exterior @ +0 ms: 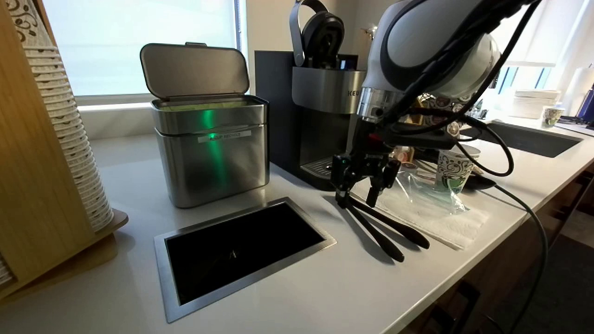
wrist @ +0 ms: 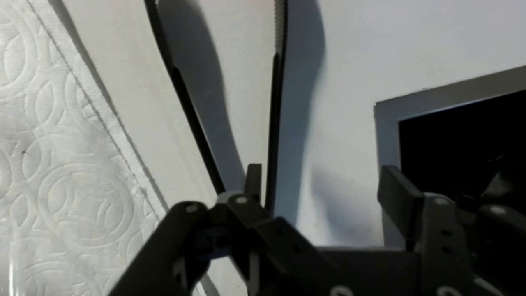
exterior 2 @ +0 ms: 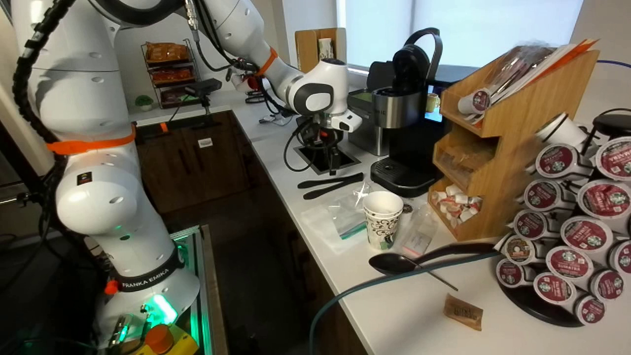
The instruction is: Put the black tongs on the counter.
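Wrist view showed the gripper (wrist: 322, 174) spread wide, nothing pinched between its fingers (wrist: 253, 176). One of them overlapped the joined end of the black tongs (wrist: 274, 123), seemingly within their V; whether it touched could not be told. The tongs appeared to rest on the surface (exterior: 343, 287) below the gripper, fanning away from it, so the placing looked all but done. The main danger was a sideways retreat: that finger might hook one leg and drag the tongs along. To one side of the gripper, the steel-framed cut-out (wrist: 452, 97) might swallow them; to the opposite side, they might ruck the paper towel (wrist: 86, 193). Drawn toward their tips, they might slide off the surface's front. Farther off, a swing might knock the coffee machine (exterior: 320, 93), or the hanging cable (exterior: 511, 160) snag the paper cup (exterior: 450, 171).
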You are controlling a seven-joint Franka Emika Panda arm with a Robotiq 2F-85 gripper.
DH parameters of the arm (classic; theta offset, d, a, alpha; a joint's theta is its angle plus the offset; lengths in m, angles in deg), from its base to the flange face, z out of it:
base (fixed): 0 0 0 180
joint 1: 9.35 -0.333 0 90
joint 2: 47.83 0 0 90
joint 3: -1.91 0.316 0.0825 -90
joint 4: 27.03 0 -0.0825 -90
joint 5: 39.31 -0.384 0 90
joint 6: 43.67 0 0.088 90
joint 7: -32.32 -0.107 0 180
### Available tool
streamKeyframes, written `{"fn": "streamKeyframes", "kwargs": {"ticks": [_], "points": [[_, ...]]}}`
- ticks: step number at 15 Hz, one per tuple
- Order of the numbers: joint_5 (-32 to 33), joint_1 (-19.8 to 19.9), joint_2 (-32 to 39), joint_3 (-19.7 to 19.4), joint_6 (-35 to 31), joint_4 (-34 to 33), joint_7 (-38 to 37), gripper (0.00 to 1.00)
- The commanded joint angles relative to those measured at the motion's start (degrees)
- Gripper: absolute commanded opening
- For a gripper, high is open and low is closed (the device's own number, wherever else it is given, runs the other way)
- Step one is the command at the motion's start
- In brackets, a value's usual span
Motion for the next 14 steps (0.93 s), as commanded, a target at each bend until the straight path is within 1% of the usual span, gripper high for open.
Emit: {"fn": "streamKeyframes", "kwargs": {"ticks": [1,4,5,6,8,14], "points": [[-3.8,0.6,-5.7,1.5,1.2,4.3,5.3,1.0],[-9.3,1.3,-7.7,2.7,0.5,6.0,19.9,1.0],[-5.8,0.5,-5.2,1.8,0.2,3.5,12.7,1.0],[-7.1,0.6,-6.0,2.0,0.2,4.1,15.6,1.0],[-7.9,0.7,-6.5,2.1,0.2,4.5,17.8,1.0],[-7.9,0.7,-6.5,2.1,0.2,4.8,18.5,1.0]]}}
